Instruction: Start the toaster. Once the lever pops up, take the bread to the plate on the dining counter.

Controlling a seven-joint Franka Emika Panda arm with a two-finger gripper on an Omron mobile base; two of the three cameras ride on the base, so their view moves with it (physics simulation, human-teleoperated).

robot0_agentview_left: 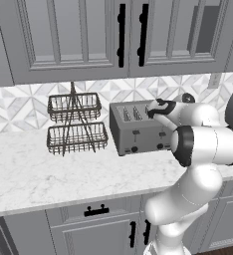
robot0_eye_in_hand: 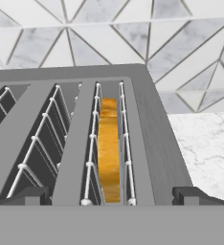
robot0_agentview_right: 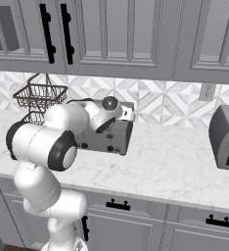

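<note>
Hovering spread-wide claw [robot0_eye_in_hand: 112, 195] over toaster [robot0_agentview_left: 138, 130] with bread [robot0_eye_in_hand: 108, 148], marble worktop [robot0_agentview_right: 175, 162] under grey cabinets [robot0_agentview_left: 78, 35].

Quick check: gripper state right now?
Gripper: open, holding nothing, poised over the toaster slot with the bread in it.

Even, flat rendered light; sharp, faint shadows.

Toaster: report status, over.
Gripper open above toaster. Bread down in rightmost slot, not gripped. Nothing blocking the slot.
</note>
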